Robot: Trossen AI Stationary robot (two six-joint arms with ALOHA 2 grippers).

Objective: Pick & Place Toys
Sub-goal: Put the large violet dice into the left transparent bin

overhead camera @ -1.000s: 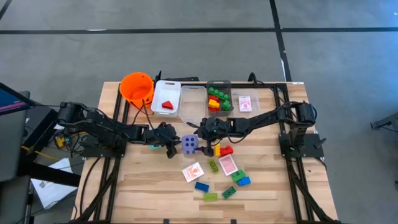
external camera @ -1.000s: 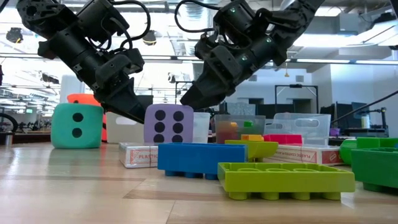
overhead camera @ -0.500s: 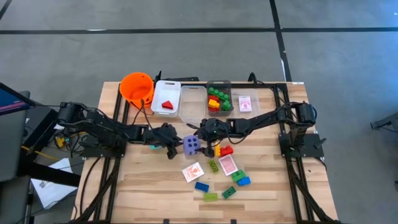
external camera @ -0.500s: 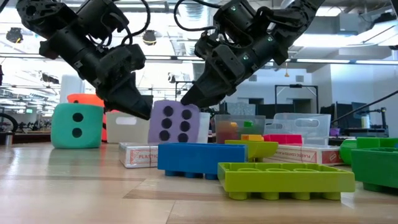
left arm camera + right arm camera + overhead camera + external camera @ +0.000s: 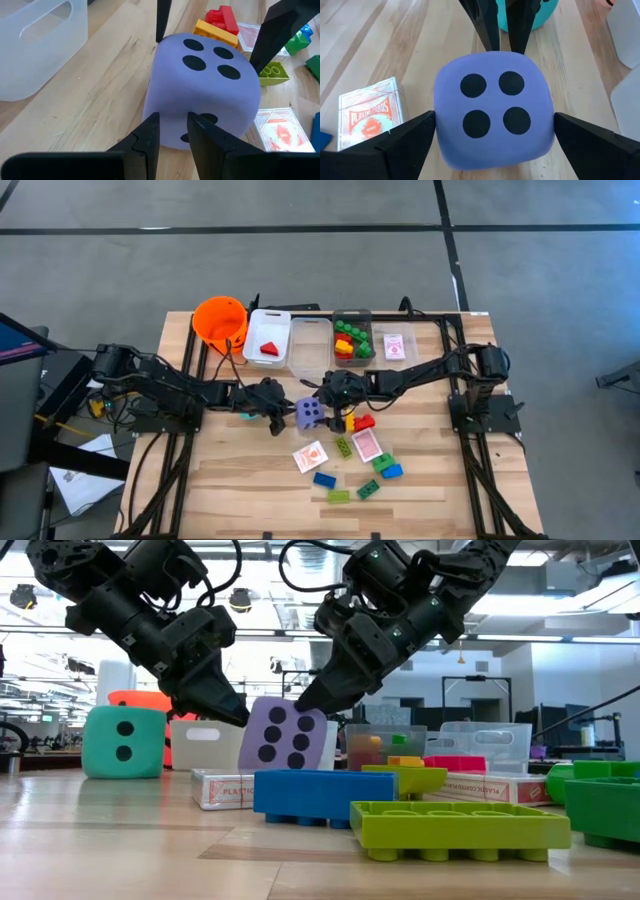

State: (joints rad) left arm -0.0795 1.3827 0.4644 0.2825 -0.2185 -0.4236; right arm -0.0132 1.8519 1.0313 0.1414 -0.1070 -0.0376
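**Two grippers meet at the purple die**

The right gripper [image 5: 492, 132] stands spread to its full width, one finger [image 5: 405, 142] on each flank of the purple die [image 5: 492, 110], whose four-dot face looks up between them. The die is tilted on the table [image 5: 250, 480], one lower edge raised in the low view. From the opposite side the left gripper [image 5: 172, 135] comes in with its fingers [image 5: 145, 137] nearly together, their tips against the die's near edge; they hold nothing between them.

Just behind the left gripper sits the teal die [image 5: 123, 741]. Beyond the purple die, on the far side from the left gripper, lie a yellow brick [image 5: 215, 31] and a red brick [image 5: 222, 17]. Beside the right gripper's finger rests a red-backed card pack [image 5: 370, 117]. Farther out toward the table's front edge are a blue brick [image 5: 325, 795] and a green brick [image 5: 455, 828]. Past both grippers, along the back of the table, stand the orange bucket [image 5: 220, 320] and the clear bins [image 5: 310, 345], one holding a red wedge [image 5: 269, 347].
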